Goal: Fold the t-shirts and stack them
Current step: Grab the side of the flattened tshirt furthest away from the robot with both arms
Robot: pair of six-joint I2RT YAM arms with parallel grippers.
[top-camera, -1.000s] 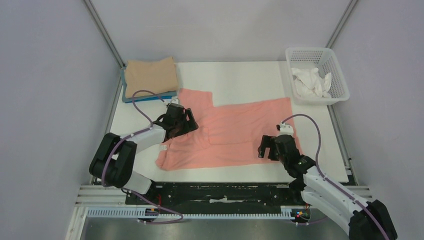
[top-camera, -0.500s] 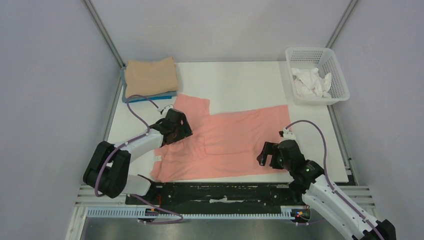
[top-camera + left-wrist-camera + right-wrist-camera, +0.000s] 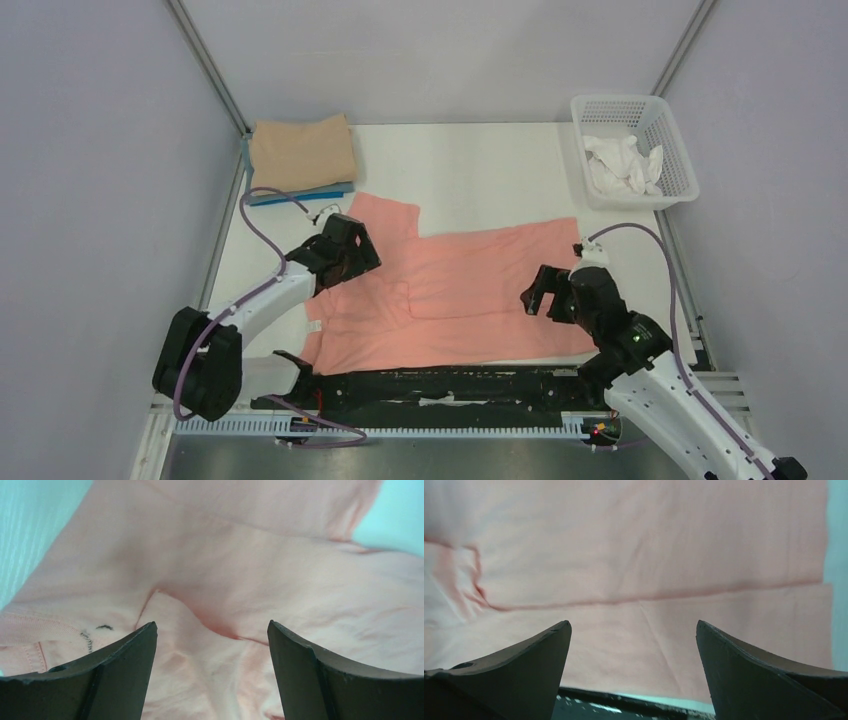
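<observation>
Left tool (image 3: 212, 630) and right tool (image 3: 634, 627) both gape empty over the salmon-pink t-shirt (image 3: 480, 280) at the worktop's (image 3: 480, 170) near edge, so folding looks barely begun and next they should pinch an edge.

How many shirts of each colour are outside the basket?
Pink t-shirt: 1
Tan t-shirt: 1
Blue t-shirt: 1
Total: 3

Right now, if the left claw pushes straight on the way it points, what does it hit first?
The salmon-pink t-shirt. The left claw is open and points down at a raised crease in the cloth, so it meets that first. How far off it is cannot be told.
</observation>
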